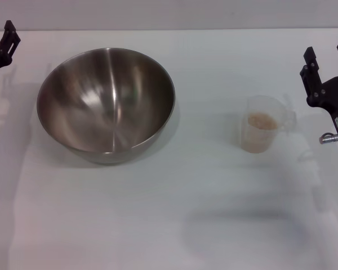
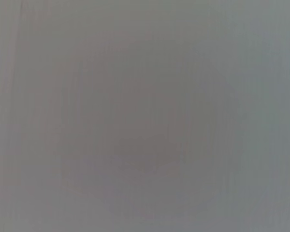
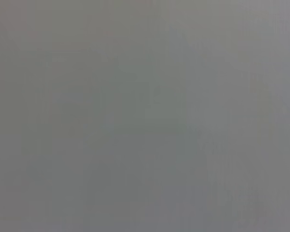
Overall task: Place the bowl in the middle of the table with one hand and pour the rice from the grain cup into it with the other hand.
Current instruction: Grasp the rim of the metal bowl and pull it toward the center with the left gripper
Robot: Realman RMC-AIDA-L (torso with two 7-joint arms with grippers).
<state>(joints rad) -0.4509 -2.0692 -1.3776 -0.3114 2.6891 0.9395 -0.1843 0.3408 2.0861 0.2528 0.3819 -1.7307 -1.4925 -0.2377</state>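
Bowl (image 1: 106, 104) sits left on counter (image 1: 174, 225); grain cup (image 1: 262, 131) with rice (image 1: 261, 120) sits right. Left claw (image 1: 5, 39) open, empty; right claw (image 1: 325, 56) released, empty. Judgement: bowl rigid, slick; grip rim. Cup light, tippy; take handle.

The table (image 1: 174, 225) was a plain white top. On it stood the bowl (image 1: 106, 104), upright and empty. The grain cup (image 1: 263, 130) stood well apart to the right of the bowl, holding the rice (image 1: 261, 120).
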